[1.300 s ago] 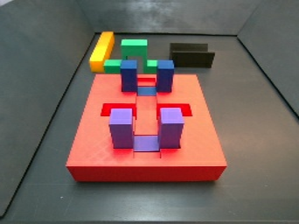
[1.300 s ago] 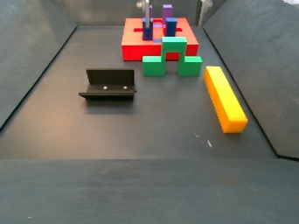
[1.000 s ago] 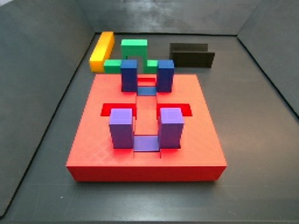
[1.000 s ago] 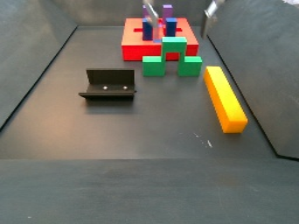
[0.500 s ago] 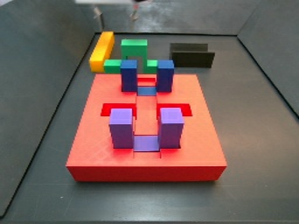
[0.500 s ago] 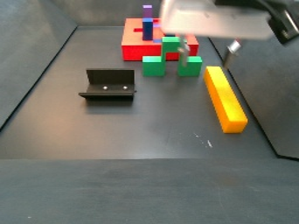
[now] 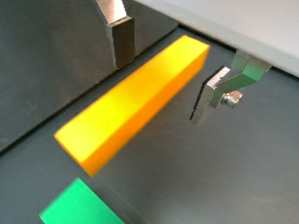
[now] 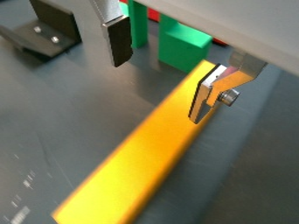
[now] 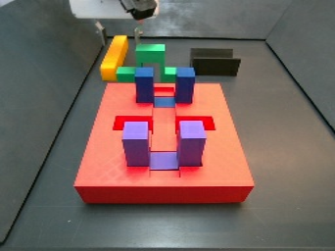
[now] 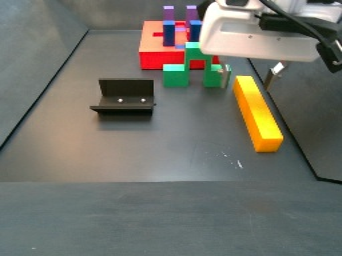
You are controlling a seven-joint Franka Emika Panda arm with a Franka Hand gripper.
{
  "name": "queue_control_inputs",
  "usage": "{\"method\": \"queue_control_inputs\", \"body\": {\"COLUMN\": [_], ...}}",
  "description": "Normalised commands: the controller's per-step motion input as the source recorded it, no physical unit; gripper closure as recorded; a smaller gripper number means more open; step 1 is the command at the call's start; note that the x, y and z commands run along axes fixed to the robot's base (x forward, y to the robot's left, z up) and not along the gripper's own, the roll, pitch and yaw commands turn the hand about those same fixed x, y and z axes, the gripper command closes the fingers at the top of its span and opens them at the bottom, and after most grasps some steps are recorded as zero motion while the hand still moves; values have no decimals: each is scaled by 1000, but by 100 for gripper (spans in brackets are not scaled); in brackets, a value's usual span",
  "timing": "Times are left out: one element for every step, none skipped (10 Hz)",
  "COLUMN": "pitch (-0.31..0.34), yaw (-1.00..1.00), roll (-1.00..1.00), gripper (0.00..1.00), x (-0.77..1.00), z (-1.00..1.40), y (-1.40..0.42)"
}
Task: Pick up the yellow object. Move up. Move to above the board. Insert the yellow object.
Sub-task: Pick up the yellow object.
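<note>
My pincer (image 7: 163,74) above yellow bar (image 7: 135,101), jaws spread, nothing held. Yellow bar flat on desk (image 10: 160,150), beside green block (image 8: 184,44), well apart from red board (image 9: 164,157). Judgement: descend straight, straddle bar's narrow width, clamp near middle.

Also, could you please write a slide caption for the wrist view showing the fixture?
Open end effector poised over the yellow bar, not yet gripping.
</note>
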Motion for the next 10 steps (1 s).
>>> {"method": "queue_control_inputs", "body": {"pitch": [0,-7,-4,-30,-43,-36,-33,-29,-26,-24], "yaw": [-37,0,0,0,-26,-69,-49,-31,-29,-26], "roll": [21,0,0,0,0,0,0,0,0,41], "gripper": [0,0,0,0,0,0,0,0,0,0], "x": [-363,-71,0,0,-20,-83,-17,0,0,0], "z": [-151,-54,-63,-171,-231,-200,-189,-189,-200,-229], "y": [77,3,37,97,146,131,103,103,94,20]}}
